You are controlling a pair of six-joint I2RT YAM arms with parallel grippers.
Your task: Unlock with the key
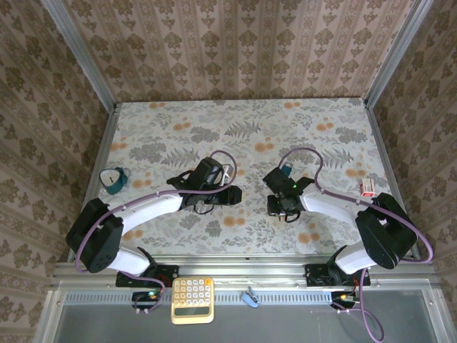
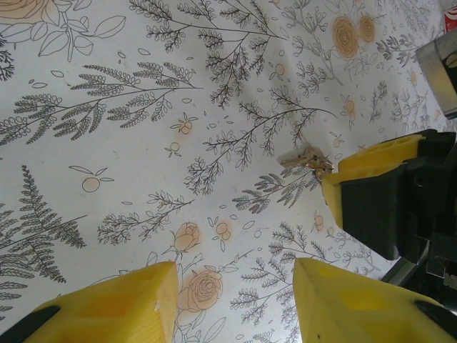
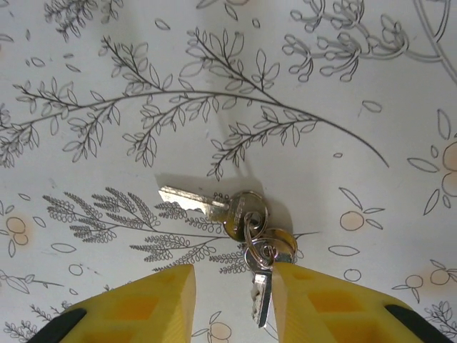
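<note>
We are at the pick-up step: the key bunch [image 3: 246, 218] lies on the counter [image 3: 321, 86] between the parted jaws of the right gripper [image 3: 232, 275] (left gripper [image 2: 235, 266] jaws released, empty), so the next move likely calls for clenching on one key's head, blade left free.

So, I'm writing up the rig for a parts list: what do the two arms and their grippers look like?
The left arm and right arm match: white curved links, black joints and bases, and a purple cable looping along each. The left gripper and right gripper are yellow wedges with black trim.
</note>
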